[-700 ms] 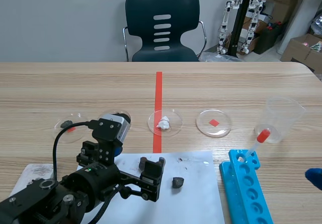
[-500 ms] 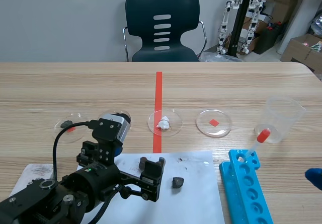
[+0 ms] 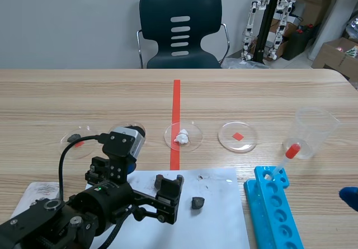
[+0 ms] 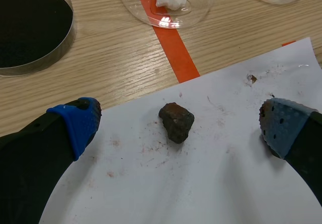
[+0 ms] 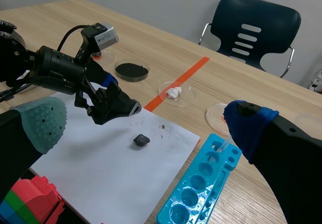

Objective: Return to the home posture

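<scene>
Left jaws: spread wide, holding nothing.
Left gripper [image 4: 178, 126]: low over the paper [image 4: 211, 183]. The rock [image 4: 176, 122] lies at its 12 o'clock, just ahead and between the fingers, clear of both pads [image 4: 75, 126].
Right jaws: spread wide, holding nothing.
Right gripper [image 5: 143, 122]: raised, well back from the work. The rack [image 5: 198, 196] sits below it at 1 o'clock, and the rock is far ahead at 12.
Risk, rock: if you swing the left wrist sideways before lifting, I judge a finger could knock the rock and smear more grit over the paper.
Risk, paper: the fingers hang close above the sheet, so a dragging retreat could pull it, and the rock with it.
Risk, dishes: the white-lump dish [image 4: 130, 5] is at 12 o'clock beyond the rock and the powder dish [image 4: 69, 35] at 10. A forward arc could clip either one.
Risk, rack: the pipette [image 3: 283, 160] leans out of the rack, and a low right-arm pass could catch it.
Left arm pose: enters the scene from 8 o'clock, forearm low, with the wrist camera on top and its cable looped.
Right arm pose: only a blue fingertip shows at the scene's 4 o'clock edge, so you cannot judge the rest.
Task status: I judge the left arm not yet home.
</scene>
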{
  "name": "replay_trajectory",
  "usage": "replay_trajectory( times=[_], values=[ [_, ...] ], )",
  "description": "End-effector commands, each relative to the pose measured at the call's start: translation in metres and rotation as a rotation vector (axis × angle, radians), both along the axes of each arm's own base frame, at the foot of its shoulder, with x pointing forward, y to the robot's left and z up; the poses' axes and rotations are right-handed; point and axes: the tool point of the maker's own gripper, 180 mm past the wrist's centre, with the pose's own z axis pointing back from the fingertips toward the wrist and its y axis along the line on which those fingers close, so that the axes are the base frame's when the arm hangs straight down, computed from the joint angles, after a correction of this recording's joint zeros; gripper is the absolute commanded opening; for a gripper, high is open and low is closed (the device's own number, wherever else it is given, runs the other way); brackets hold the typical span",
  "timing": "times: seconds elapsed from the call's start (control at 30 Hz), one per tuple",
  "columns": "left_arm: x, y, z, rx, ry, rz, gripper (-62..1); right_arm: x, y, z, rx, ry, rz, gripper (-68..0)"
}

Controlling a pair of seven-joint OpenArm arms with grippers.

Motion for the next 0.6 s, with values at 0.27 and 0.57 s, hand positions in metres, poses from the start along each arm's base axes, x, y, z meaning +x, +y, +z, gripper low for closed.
replay_trajectory(
  times=[0.27,0.57],
  values=[
    [0.0081,-0.0045,0.013,-0.02,-0.041,-0.001,1.4,0.0037,0.002,0.0097,0.018,-0.036,0.006,0.4],
    [0.0082,-0.0051,0.0189,-0.032,-0.083,-0.022,1.4,0.0037,0.002,0.0097,0.018,-0.036,0.006,0.4]
  ],
)
